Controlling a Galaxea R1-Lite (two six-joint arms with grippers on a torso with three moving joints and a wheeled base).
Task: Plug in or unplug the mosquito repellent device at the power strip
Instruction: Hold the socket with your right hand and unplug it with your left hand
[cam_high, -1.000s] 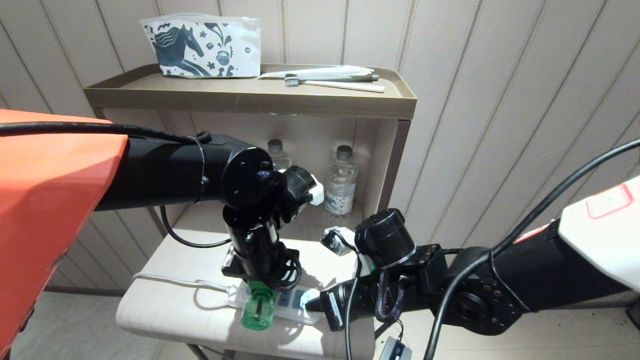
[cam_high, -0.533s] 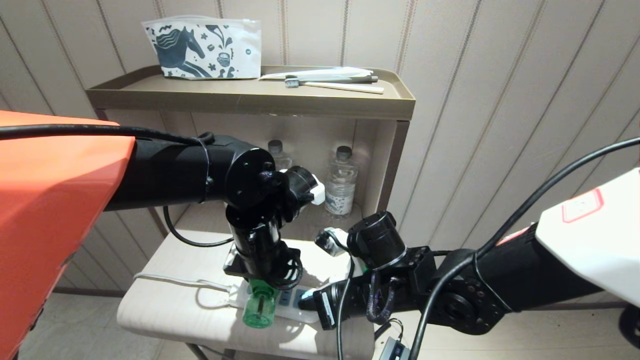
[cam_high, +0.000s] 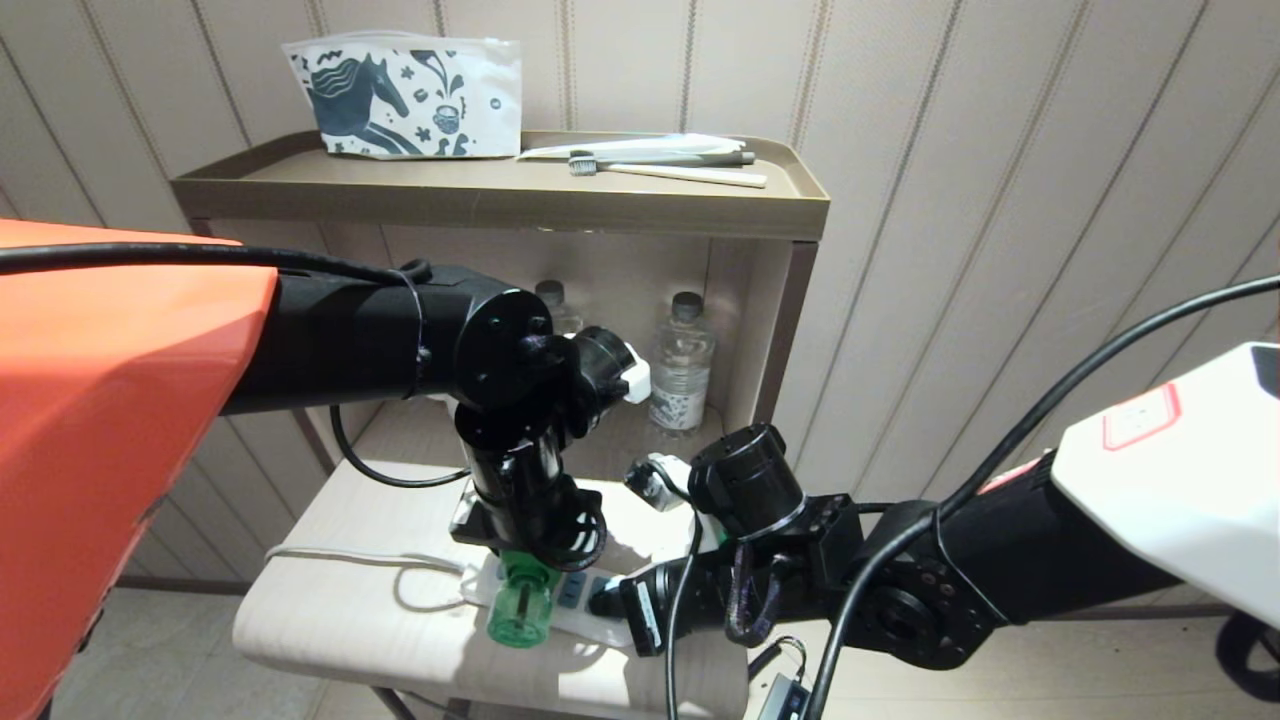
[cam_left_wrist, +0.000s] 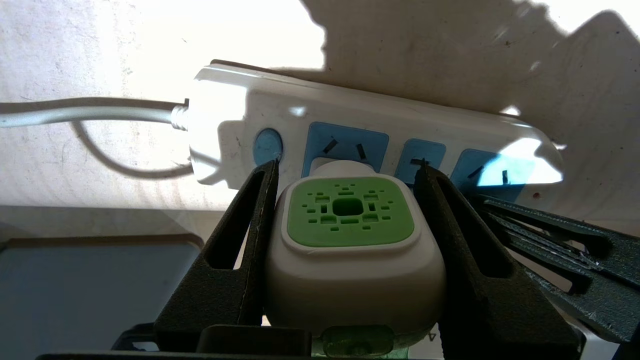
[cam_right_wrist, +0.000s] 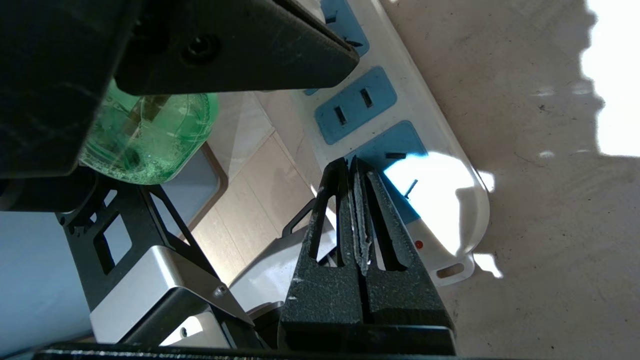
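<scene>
The power strip (cam_high: 560, 600) is laid flat on the desk (cam_high: 330, 620), near its front edge, and is taken as the reference. Its thin white cord (cam_high: 340, 558) is led off from its left end across the desk. The mosquito repellent device (cam_high: 520, 610) is seated at the socket nearest that cord end, its green vented head (cam_left_wrist: 350, 210) facing the left wrist camera and its translucent bottle projecting past the front side of the strip. The left claw (cam_high: 520, 570) is positioned directly over the strip and is clenched on the device, one finger pressed against each side of the white body (cam_left_wrist: 355, 270). The right claw (cam_high: 605, 600) is placed at the right end of the strip, its fingers (cam_right_wrist: 350, 220) pressed together with nothing between them, the tips set over the last blue socket face (cam_right_wrist: 400, 165). Behind the strip, a water bottle (cam_high: 680, 365) is stood upright in the shelf recess.
</scene>
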